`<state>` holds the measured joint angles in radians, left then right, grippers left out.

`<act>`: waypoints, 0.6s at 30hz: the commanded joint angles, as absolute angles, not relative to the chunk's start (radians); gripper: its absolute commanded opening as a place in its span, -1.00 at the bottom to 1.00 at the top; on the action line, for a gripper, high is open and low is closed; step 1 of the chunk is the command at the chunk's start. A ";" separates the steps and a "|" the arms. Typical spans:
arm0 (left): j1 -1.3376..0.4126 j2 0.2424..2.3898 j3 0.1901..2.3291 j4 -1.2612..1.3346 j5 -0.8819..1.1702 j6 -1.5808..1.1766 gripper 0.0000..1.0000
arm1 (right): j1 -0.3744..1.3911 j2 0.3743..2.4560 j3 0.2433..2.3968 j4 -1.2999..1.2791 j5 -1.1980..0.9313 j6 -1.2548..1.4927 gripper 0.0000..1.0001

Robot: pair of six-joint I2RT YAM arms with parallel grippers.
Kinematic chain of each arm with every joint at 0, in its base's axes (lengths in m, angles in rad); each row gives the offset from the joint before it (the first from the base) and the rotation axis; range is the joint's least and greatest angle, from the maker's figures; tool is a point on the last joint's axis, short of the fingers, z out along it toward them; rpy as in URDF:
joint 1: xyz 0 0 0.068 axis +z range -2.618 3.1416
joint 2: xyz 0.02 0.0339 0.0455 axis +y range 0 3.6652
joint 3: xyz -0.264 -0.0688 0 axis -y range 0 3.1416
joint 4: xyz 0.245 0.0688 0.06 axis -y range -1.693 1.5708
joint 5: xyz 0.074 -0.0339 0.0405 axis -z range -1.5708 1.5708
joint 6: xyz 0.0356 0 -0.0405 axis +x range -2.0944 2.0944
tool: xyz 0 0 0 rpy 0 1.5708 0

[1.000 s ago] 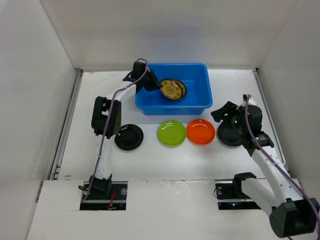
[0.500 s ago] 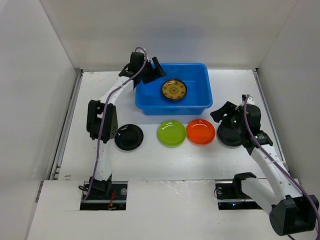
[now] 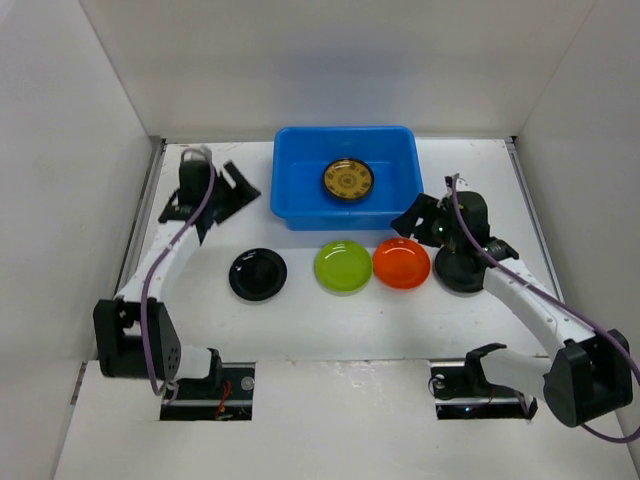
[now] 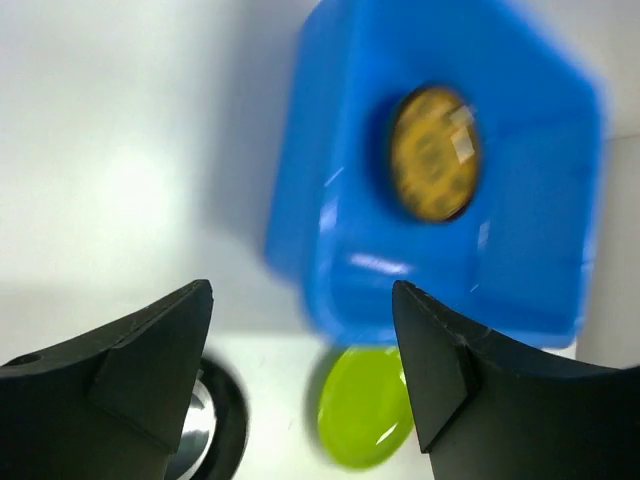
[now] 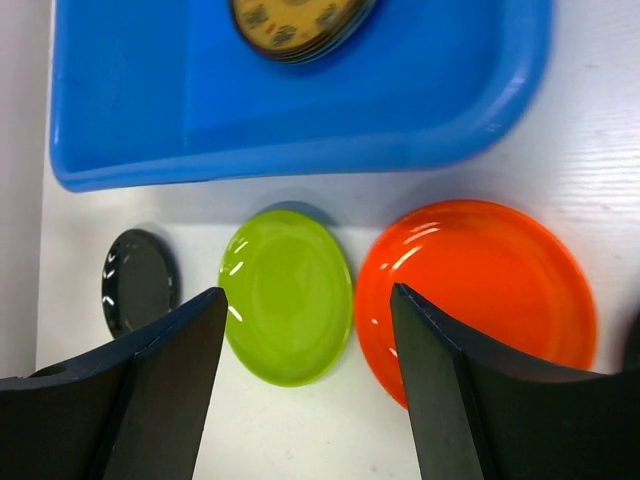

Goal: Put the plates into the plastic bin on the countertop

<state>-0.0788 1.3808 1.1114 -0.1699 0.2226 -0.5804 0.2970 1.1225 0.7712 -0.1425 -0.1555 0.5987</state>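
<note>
yellow-brown plate [image 3: 347, 180] now in the blue bin [image 3: 290, 214]
left gripper [image 3: 226, 190] has swung away, wide and empty; right gripper [image 3: 414, 218] gapes empty near the orange plate [image 3: 401, 265].

A robot test cell: bare white walls [image 3: 80, 150] box in a white countertop [image 3: 330, 320] (arm bases [image 3: 205, 375] bolted near).

A yellow-brown plate [image 3: 347, 179] lies flat inside the blue bin [image 3: 345, 213]. In front of the bin, four plates lie in a row: black plate [image 3: 257, 274], green plate [image 3: 343, 266], orange plate [image 3: 401, 263], second black plate [image 3: 458, 277].
</note>
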 commanded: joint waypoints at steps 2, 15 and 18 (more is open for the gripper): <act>-0.074 1.188 0.866 -0.238 0.146 -0.708 0.38 | 0.338 1.169 0.850 -0.069 -0.164 0.598 0.44; -0.080 0.761 0.560 -0.529 -0.117 -1.040 0.29 | 0.421 1.272 0.913 -0.068 -0.186 0.595 0.44; -0.090 0.749 0.511 -0.561 -0.112 -1.130 0.29 | 0.433 1.284 0.911 -0.052 -0.186 0.603 0.44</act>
<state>-0.0792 0.7563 0.5598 -0.4046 -0.0658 -0.8516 0.4187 1.2785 0.8673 -0.1165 -0.1768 0.5991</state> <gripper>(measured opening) 0.649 0.722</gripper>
